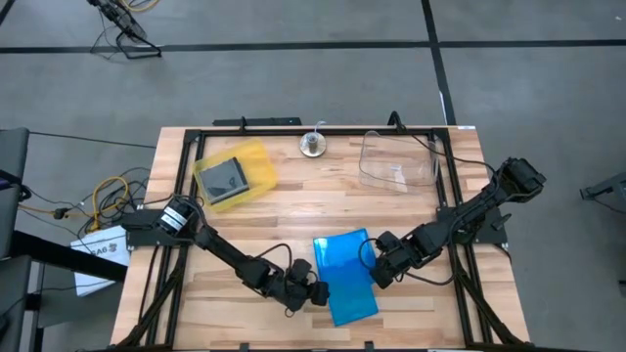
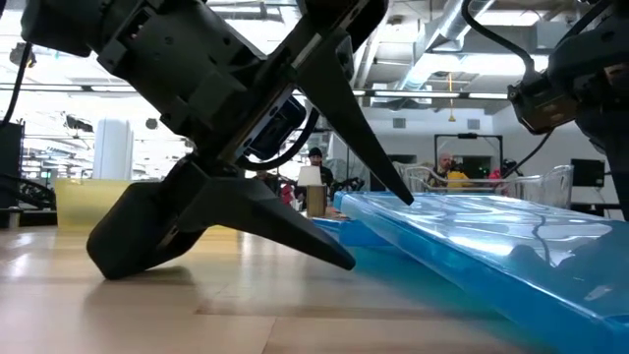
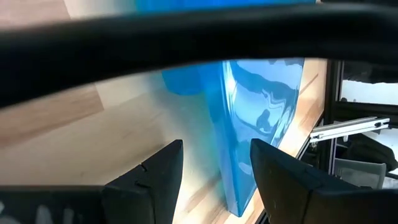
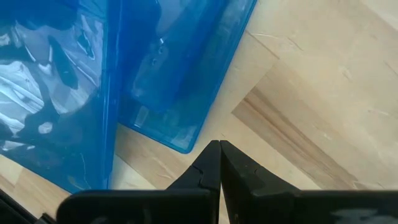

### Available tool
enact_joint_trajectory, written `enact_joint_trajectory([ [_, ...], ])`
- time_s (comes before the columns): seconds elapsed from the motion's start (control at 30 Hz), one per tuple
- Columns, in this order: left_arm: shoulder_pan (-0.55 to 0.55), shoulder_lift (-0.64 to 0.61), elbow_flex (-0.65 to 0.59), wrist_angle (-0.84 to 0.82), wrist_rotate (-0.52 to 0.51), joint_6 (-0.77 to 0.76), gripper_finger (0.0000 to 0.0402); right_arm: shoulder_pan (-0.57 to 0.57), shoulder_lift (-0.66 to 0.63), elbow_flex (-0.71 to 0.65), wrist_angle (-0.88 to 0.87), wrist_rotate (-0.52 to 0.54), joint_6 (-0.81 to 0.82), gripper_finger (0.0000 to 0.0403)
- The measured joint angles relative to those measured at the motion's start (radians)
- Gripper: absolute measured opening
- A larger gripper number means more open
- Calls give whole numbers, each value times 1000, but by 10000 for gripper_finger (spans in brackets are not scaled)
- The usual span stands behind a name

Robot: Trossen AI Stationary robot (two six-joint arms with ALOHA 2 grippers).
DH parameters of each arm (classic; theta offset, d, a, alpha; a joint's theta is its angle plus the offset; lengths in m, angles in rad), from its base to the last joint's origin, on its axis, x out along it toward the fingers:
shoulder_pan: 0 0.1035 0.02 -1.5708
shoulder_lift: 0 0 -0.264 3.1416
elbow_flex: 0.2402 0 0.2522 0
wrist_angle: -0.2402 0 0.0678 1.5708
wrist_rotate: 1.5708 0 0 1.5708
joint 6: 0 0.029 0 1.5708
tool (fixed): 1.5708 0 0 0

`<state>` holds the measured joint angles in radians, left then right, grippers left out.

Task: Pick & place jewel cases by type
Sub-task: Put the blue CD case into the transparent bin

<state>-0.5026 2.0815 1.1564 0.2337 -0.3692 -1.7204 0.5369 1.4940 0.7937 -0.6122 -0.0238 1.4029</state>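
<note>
Left gripper [image 1: 315, 293] part open, low at edge of bright translucent blue square plastic jewel case [image 1: 345, 276], likely lining up pinch; right gripper [image 1: 376, 277] shut, empty, opposite edge, probably bracing.

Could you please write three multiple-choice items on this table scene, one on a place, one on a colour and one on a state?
1. Where does the grey jewel case lie?
A. in the yellow tray
B. in the clear bin
C. on bare wood

2. What colour are the jewel cases between the two grippers?
A. red
B. blue
C. green

3. How do the right gripper's fingers stand?
A. wide apart
B. clamped on a case
C. shut, holding nothing

Key: 1 A, the high view shows it inside the tray; 2 B, every view shows bright blue; 3 C, the right wrist view shows the fingers pressed together just off the case's corner, while the left gripper stands open.
</note>
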Motion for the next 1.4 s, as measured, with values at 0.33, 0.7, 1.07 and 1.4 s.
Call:
enact_joint_trajectory([
  [0.33, 13, 0, -1, 12, -3, -3, 180, 0, 0, 0, 0, 9, 0, 0],
  [0.7, 38, 2, -2, 53, 2, 13, 180, 0, 0, 0, 0, 24, -1, 0],
  [1.07, 52, 3, -2, 82, -13, 16, 180, -2, 0, 0, 1, 24, -15, 0],
  [1.4, 50, 3, -2, 98, -14, 17, 101, -2, 0, 0, 25, 24, -15, 0],
])
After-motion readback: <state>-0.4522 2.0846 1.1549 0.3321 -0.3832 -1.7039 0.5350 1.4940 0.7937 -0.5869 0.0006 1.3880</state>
